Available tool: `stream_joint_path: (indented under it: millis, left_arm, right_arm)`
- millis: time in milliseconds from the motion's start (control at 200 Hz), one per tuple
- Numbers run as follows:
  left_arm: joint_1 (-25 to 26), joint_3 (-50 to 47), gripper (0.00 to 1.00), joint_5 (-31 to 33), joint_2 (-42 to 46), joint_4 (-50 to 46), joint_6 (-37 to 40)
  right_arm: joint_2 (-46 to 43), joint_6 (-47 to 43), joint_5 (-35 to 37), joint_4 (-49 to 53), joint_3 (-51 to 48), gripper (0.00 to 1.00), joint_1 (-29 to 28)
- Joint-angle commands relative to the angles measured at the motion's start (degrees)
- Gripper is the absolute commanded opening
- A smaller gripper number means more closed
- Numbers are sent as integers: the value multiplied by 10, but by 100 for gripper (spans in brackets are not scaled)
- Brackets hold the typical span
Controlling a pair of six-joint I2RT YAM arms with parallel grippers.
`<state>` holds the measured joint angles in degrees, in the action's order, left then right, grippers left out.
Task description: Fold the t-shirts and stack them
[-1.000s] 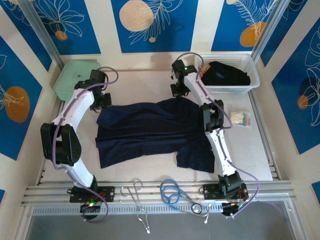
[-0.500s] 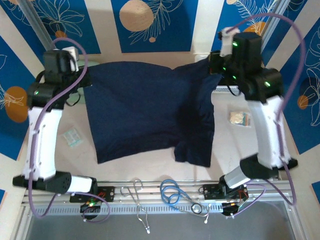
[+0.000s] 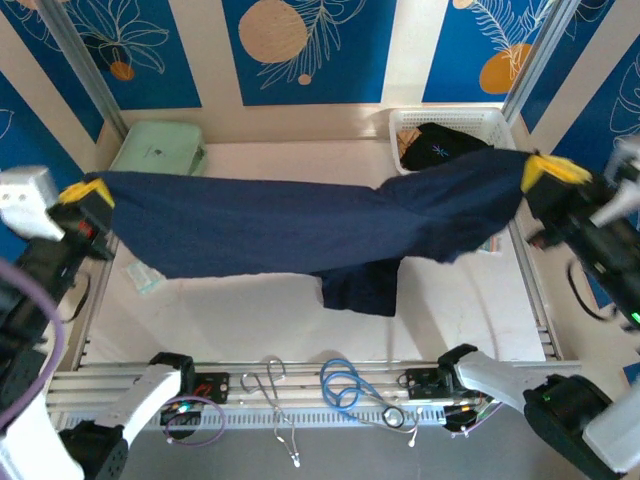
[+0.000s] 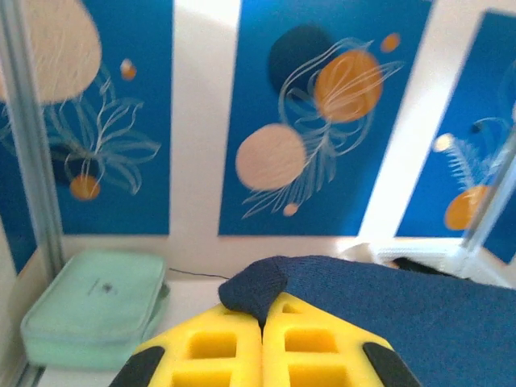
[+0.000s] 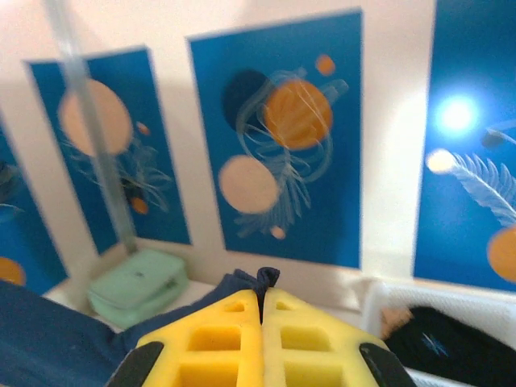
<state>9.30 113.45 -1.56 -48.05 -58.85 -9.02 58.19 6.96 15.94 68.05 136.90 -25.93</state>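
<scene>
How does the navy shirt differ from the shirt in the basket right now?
The navy shirt is stretched in the air between the left gripper and right gripper; the black shirt lies bunched in the basket, ungripped. The navy one looks plain; the black one bears a small pale blue mark. Both are dark fabric.

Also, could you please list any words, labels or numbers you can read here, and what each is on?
No text here can be read.
Small dark mark on the mint-green zip case: too small to read.
Pale blue chest mark on the black t-shirt in the white basket: too blurred to read.
</scene>
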Motion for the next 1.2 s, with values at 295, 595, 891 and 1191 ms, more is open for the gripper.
stream_joint_path:
  millis: [295,595,891,1191]
  left_arm:
    - [2,63,0,-219,68,45,9]
    - [2,78,0,-107,72,31,35]
    - [3,7,0,69,62,67,101]
    - [3,-212,0,187,-35,237,153]
  right_arm:
    - [-71,24,-356,6,83,0,15]
    - [-57,36,-394,-35,70,0,49]
    - [-32,-24,-230,-73,7,0,37]
    - [129,-120,-77,-218,-138,0,37]
